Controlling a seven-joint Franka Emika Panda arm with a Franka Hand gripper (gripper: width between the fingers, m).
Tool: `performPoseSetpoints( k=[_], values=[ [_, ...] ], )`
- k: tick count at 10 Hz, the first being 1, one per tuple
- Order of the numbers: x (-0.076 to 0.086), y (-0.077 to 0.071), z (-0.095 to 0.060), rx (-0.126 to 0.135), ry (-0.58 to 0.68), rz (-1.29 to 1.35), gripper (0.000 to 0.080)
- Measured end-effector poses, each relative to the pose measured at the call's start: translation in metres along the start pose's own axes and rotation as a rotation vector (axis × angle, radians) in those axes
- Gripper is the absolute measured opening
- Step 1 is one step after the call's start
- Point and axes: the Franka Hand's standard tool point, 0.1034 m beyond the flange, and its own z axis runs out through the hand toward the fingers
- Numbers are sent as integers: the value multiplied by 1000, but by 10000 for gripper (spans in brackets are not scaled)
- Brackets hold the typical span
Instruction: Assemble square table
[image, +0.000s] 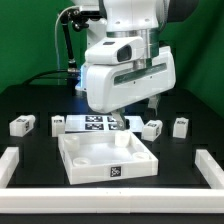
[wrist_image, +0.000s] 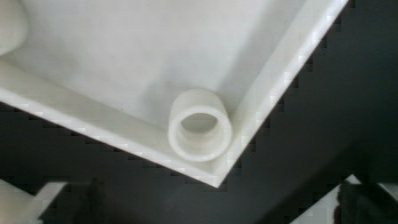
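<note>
As the scene is being read from the exterior view's left, the far-left leg block (image: 22, 124) and a second leg block (image: 57, 123) are being shown lying on the black table (image: 35, 150), well off to that side of the fingers. The marker board (image: 90, 123) is lying just beside the fingers on the same side. The gripper (image: 118, 123) is being held low over the far rim of the square tabletop (image: 85, 168), which is lying just below and in front of the fingers. In the wrist view the fingers (wrist_image: 50, 198) are being kept spread wide, nothing being pinched, and one corner socket (wrist_image: 199, 125) is being framed between and ahead of them. On the fingers' other side, a third leg block (image: 150, 128) is lying near, the far-right leg block (image: 180, 126) beyond it.
</note>
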Motion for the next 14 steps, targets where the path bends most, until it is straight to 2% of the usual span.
performPoseSetpoints(
  k=[4, 5, 6, 7, 9, 10, 11, 14],
  values=[
    [0, 0, 1, 0, -1, -1, 649],
    [-5, 2, 1, -7, 3, -47, 649],
    [-24, 4, 1, -19, 6, -129, 649],
    [-46, 5, 2, -18, -3, -237, 649],
    [-66, 6, 3, -89, 8, -378, 649],
    [-75, 8, 7, -141, 6, -529, 649],
    [-78, 6, 8, -122, -12, -557, 649],
    [-79, 9, 8, -131, -47, -761, 649]
  ],
)
